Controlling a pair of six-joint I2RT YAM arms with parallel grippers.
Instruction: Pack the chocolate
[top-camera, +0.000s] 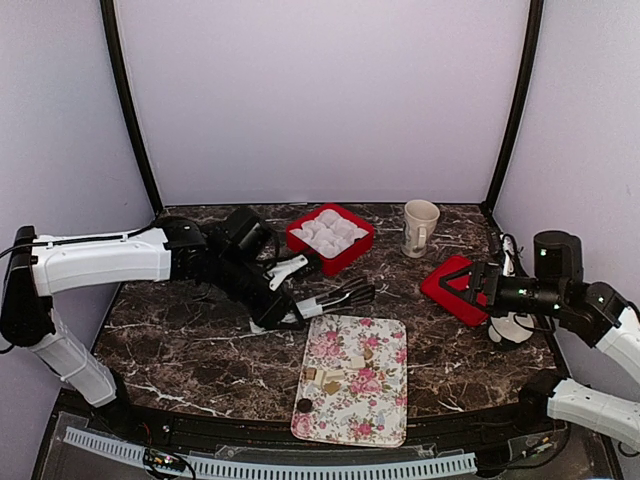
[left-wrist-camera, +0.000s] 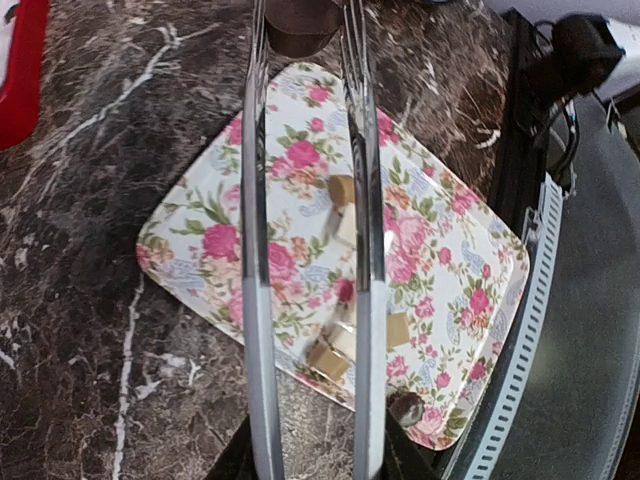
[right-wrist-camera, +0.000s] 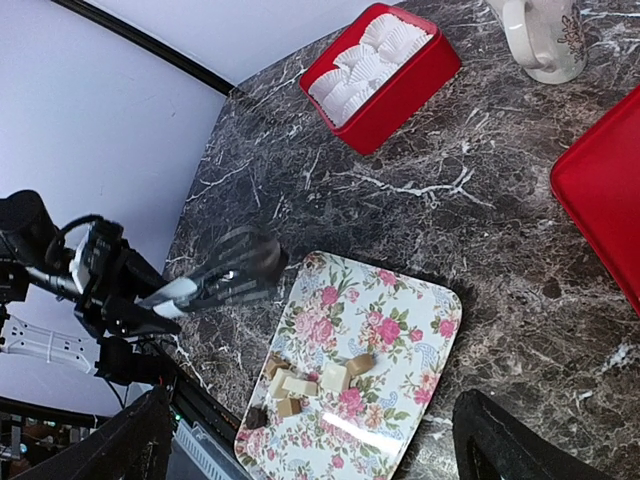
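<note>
Nearest, low in the middle of the top view: a floral tray (top-camera: 385, 400) bearing the chocolate (top-camera: 325, 378), a loose cluster of tan and cream squares left of centre, plus one dark round piece (top-camera: 303, 405) by the lower-left corner. Just beyond the tray's top edge: metal tongs (top-camera: 338, 298), clamped by the handle in the left gripper (top-camera: 283, 297), seemingly with a dark brown piece (left-wrist-camera: 300, 25) pinched between the tips at the top of the left wrist view, though too near the frame edge to be sure. Judged step: carrying that piece toward the box. Best done with a steady squeeze and level tips, lowering right into one cup before easing off rather than dropping from above. At mid-right: right gripper (top-camera: 468, 283), spread wide with nothing held, beside a red lid (top-camera: 445, 295). Farther back, upper middle: a red box (top-camera: 345, 260) filled with white paper cups (top-camera: 330, 232), apparently none yet holding chocolate. Right of it, a mug (top-camera: 420, 227), contents hidden.
</note>
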